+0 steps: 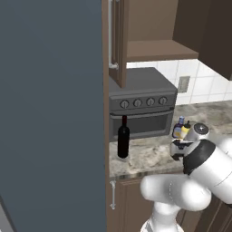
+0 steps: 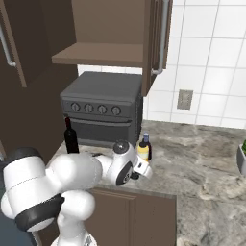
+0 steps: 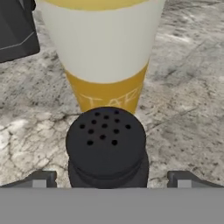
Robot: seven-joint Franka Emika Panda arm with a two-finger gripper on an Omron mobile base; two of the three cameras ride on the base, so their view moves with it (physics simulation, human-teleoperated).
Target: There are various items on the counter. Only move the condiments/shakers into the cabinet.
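Seen from just above, the black shaker [image 3: 105,146] shows its perforated top. My gripper [image 3: 111,180] is open, with one fingertip on each side of the shaker and not touching it. Right behind the shaker stands the yellow squeeze bottle [image 3: 103,57] with a pale label, also seen at the hand's far side [image 1: 185,132] [image 2: 142,151]. The blue-purple bottle [image 1: 180,123] [image 2: 147,141] stands next to it. All rest on the granite counter [image 1: 149,156]. The wall cabinet [image 2: 96,54] above is open; its door [image 1: 118,41] with a silver bar handle is swung out.
A tall dark wine bottle [image 1: 123,138] [image 2: 71,137] stands at the counter's left end. A grey toaster oven [image 1: 140,102] [image 2: 103,103] sits under the cabinet shelf. A big grey panel [image 1: 50,113] walls off the left. A potted plant [image 2: 241,158] is at far right.
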